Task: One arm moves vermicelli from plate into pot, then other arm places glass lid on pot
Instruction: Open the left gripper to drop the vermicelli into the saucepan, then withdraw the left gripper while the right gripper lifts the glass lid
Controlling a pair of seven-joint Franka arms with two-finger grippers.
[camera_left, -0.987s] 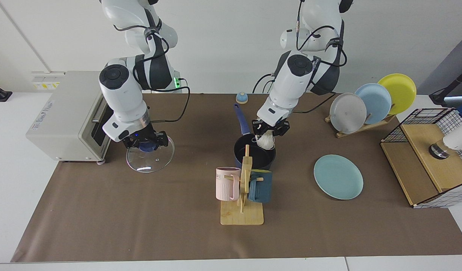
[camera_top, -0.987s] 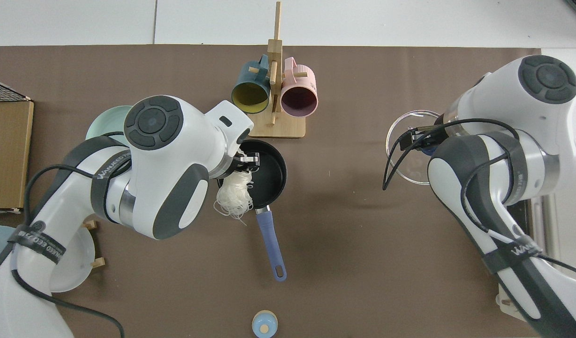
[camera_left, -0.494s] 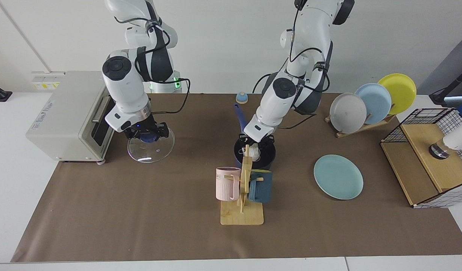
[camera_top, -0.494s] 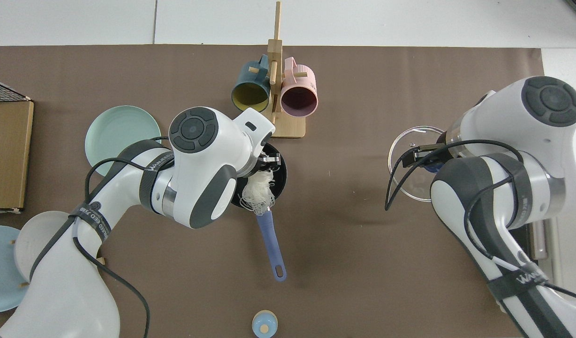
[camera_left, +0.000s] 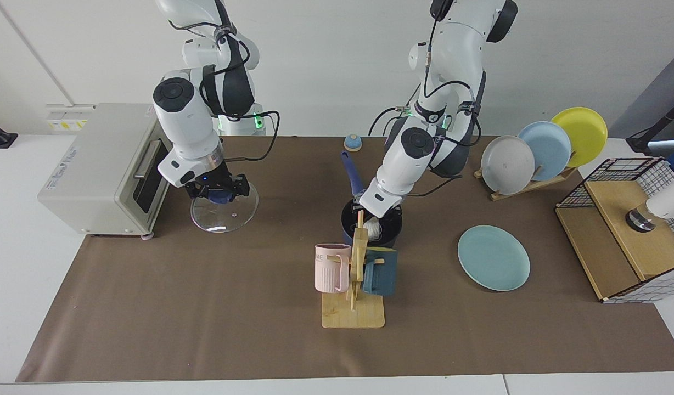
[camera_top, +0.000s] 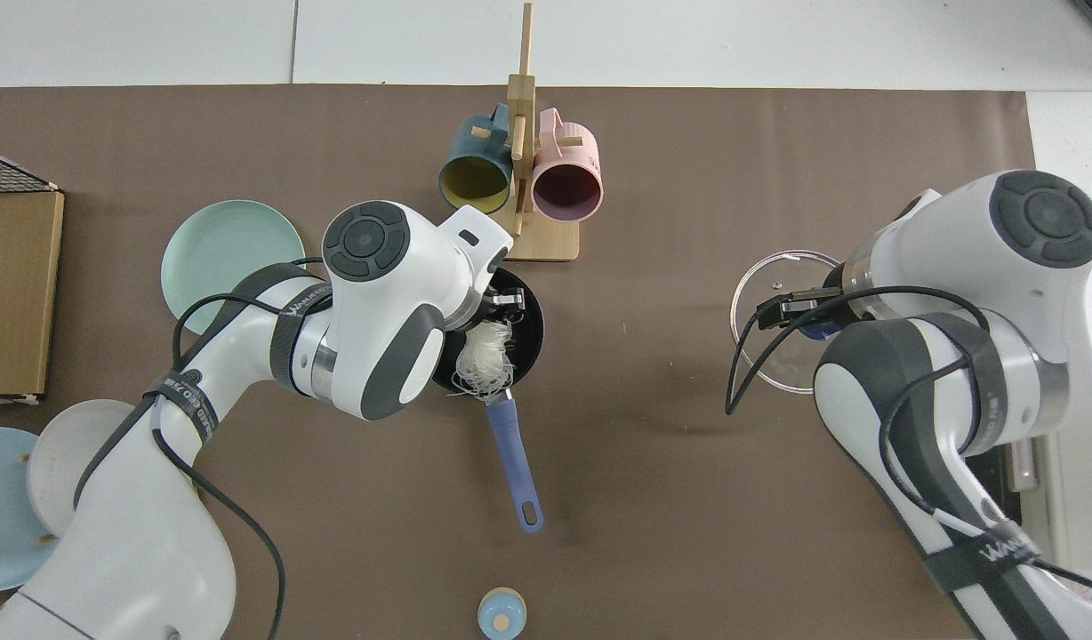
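My left gripper [camera_left: 376, 218] reaches steeply down, fingers hidden; my right gripper [camera_left: 217, 193] hangs low, clamped, wrist bent downward.

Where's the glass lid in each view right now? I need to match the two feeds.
Facing view: glass lid at picture left, beside the toaster oven, under the right end effector.
Top view: lid at picture right.
Shared landmark: the mug rack.

- vermicelli [camera_top: 485, 353]: whitish tangled clump inside the pot, just under the left gripper [camera_top: 501, 307], loose loops draping over the rim by the handle
- pot [camera_top: 530, 333]: dark navy, black inside, upright, long blue handle
- plate [camera_left: 493, 258]: teal, bare, flat, well apart from the left gripper
- glass lid [camera_left: 225, 207]: clear, blue knob in the right gripper [camera_left: 219, 192]
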